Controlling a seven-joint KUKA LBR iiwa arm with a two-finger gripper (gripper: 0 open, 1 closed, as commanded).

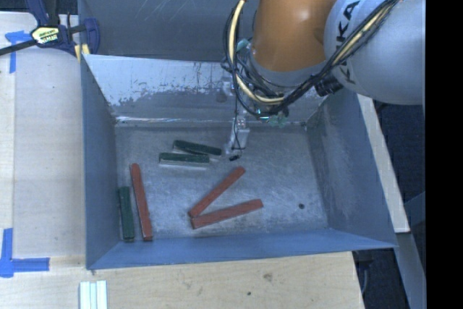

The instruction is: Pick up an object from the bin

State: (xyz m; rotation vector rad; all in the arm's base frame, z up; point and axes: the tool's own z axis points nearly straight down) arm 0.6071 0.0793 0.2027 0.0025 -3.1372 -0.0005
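Beside the gripper (pixel 236 144), a green stick (pixel 195 149) lies left-right.

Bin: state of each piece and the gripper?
gripper: low, at upper green stick's right end.
upper green stick: flat, mid-bin.
lower green stick: flat, alongside it.
slanted red stick: flat.
lower red stick: flat, forming a V with it.
left red stick: flat.
left green stick: flat, beside it.
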